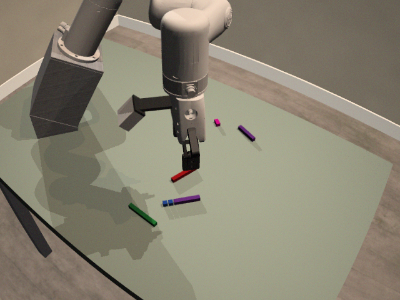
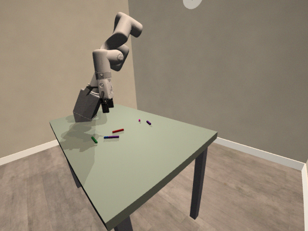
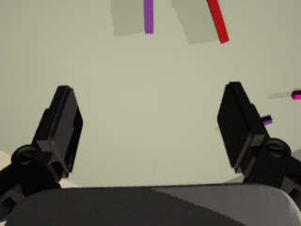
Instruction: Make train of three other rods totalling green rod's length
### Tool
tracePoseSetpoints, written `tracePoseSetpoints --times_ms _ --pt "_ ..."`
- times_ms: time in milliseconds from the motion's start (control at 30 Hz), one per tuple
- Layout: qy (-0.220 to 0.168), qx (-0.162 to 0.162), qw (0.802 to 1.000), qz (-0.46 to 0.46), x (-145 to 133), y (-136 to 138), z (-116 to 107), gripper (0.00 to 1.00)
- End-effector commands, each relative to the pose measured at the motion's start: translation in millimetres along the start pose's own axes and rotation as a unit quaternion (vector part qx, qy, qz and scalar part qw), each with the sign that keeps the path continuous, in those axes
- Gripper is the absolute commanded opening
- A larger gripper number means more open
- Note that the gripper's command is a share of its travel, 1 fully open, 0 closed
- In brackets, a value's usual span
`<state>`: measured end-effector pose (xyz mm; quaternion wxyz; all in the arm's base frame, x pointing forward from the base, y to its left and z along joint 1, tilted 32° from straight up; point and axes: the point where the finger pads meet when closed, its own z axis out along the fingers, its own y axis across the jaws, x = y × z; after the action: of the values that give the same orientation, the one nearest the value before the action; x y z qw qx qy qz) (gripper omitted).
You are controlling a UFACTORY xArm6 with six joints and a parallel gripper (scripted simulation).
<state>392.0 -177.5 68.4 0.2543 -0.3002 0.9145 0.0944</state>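
A purple rod (image 1: 187, 199) (image 2: 113, 136) (image 3: 149, 16) lies flat. At its left end in the top view two blue rods (image 1: 165, 202) (image 1: 170, 202) lie in line with it, with small gaps between the three. The green rod (image 1: 142, 214) (image 2: 94, 139) lies apart, left of and nearer than the blue rods in the top view. My gripper (image 1: 190, 168) (image 2: 107, 109) (image 3: 150, 102) is open and empty, high above the table; in the top view it hides one end of the red rod.
The red rod (image 1: 181, 175) (image 2: 118, 130) (image 3: 218, 21) lies beyond the purple one, apart from it. A magenta rod (image 1: 217, 122) (image 2: 139, 120) (image 3: 296, 95) and a second purple rod (image 1: 246, 132) (image 2: 148, 122) (image 3: 267, 121) lie farther back on the table (image 1: 274, 209).
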Motion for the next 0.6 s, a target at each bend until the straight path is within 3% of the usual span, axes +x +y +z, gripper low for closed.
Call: tracePoseSetpoints --times_ms 0,567 --pt "0.000 -0.001 1.000 0.000 -1.2 0.1 -22.8 1.00" --pt "0.000 -0.001 1.000 0.000 -1.2 0.1 -26.4 1.00"
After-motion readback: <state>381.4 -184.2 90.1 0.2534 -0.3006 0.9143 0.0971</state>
